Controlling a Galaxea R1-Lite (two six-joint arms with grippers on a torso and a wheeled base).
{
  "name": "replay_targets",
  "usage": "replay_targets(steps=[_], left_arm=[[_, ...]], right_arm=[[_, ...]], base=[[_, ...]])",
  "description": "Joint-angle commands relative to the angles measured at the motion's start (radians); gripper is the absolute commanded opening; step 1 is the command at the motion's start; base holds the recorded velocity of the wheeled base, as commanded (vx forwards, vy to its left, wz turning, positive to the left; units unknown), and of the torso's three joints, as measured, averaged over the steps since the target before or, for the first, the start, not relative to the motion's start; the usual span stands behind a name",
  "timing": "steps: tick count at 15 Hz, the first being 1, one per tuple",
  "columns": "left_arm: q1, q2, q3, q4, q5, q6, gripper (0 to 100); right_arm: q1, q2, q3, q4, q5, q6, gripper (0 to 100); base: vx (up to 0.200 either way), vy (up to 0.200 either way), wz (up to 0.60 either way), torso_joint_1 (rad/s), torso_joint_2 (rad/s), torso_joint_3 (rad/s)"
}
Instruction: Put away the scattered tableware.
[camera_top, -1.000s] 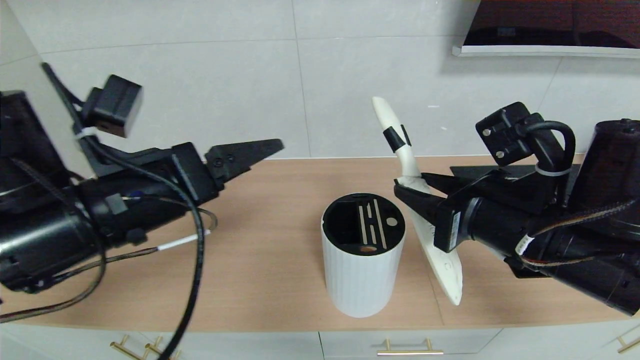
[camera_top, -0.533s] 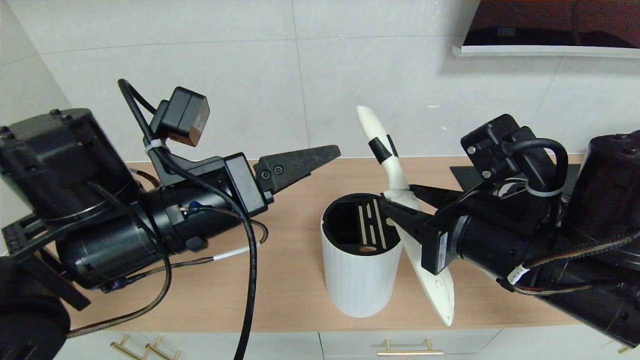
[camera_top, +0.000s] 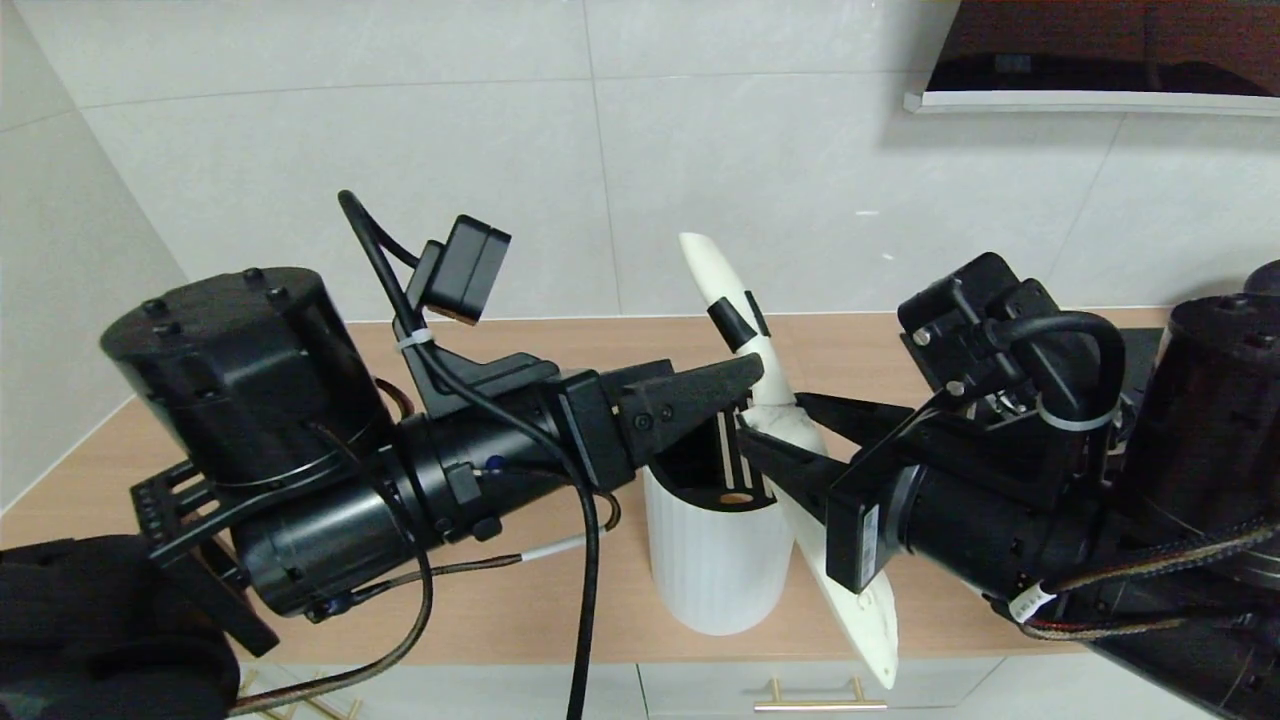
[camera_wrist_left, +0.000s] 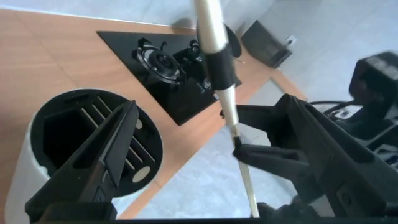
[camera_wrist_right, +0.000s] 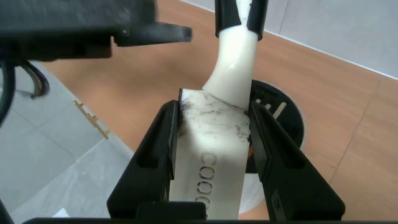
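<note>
**A:** At the right gripper (camera_wrist_right: 214, 121)?

**B:** Clamped on a cream-white, black-banded plastic spatula (camera_top: 712, 285), at the neck where blade meets handle. Handle up toward the wall, blade slanting down in the air just right of the holder.

**A:** And at the left gripper (camera_wrist_left: 208, 115)?

**B:** Spread wide, holding nothing. Poised just above a white ribbed cylindrical utensil holder (camera_top: 715, 560) with a black slotted insert. Close beside the spatula's handle; impossible to tell whether touching.

**A:** Under the holder?

**B:** Standing upright on a light wooden countertop (camera_top: 480, 620), near the front edge, about midway along.

**A:** Farther out?

**B:** Black gas hob (camera_wrist_left: 165, 68) set into the countertop toward the right end. Pale grey wall tiles (camera_top: 400, 120) behind the back edge. Dark range hood (camera_top: 1100, 50) high at the right. White drawer fronts with brass handles (camera_top: 820, 692) below the front edge.
</note>
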Motion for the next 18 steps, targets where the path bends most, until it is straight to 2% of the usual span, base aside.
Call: replay_targets(steps=[1,2,3,5,7,8,17,18], left_arm=[[-0.045,0.002,0.003,0.000,0.040,0.034,100],[-0.072,0.007,-0.001,0.000,0.066,0.050,100],[-0.087,0.016,-0.003,-0.002,0.080,0.053,100],[-0.090,0.033,-0.005,-0.031,0.083,0.052,100],[-0.081,0.080,-0.006,-0.128,0.098,0.046,100],[-0.075,0.080,-0.006,-0.140,0.101,0.044,100],[-0.073,0.070,-0.012,-0.141,0.107,0.044,100],[-0.073,0.070,-0.012,-0.141,0.106,0.044,0]], right_arm=[[0.019,0.003,0.004,0.000,0.001,0.000,0],[0.030,0.006,0.007,0.000,0.001,0.000,0],[0.039,0.014,0.009,0.000,-0.001,0.000,0],[0.043,0.020,0.009,0.000,-0.004,0.000,0],[0.047,0.023,0.015,0.000,-0.004,0.000,0],[0.054,0.026,0.016,-0.002,-0.004,0.000,0],[0.054,0.020,0.021,-0.005,-0.010,0.000,0],[0.054,0.020,0.021,-0.005,-0.013,0.000,0]], base=[[0.000,0.000,0.00,0.000,0.00,0.000],[0.000,0.000,0.00,0.000,0.00,0.000],[0.000,0.000,0.00,0.000,0.00,0.000],[0.000,0.000,0.00,0.000,0.00,0.000],[0.000,0.000,0.00,0.000,0.00,0.000],[0.000,0.000,0.00,0.000,0.00,0.000],[0.000,0.000,0.00,0.000,0.00,0.000],[0.000,0.000,0.00,0.000,0.00,0.000]])
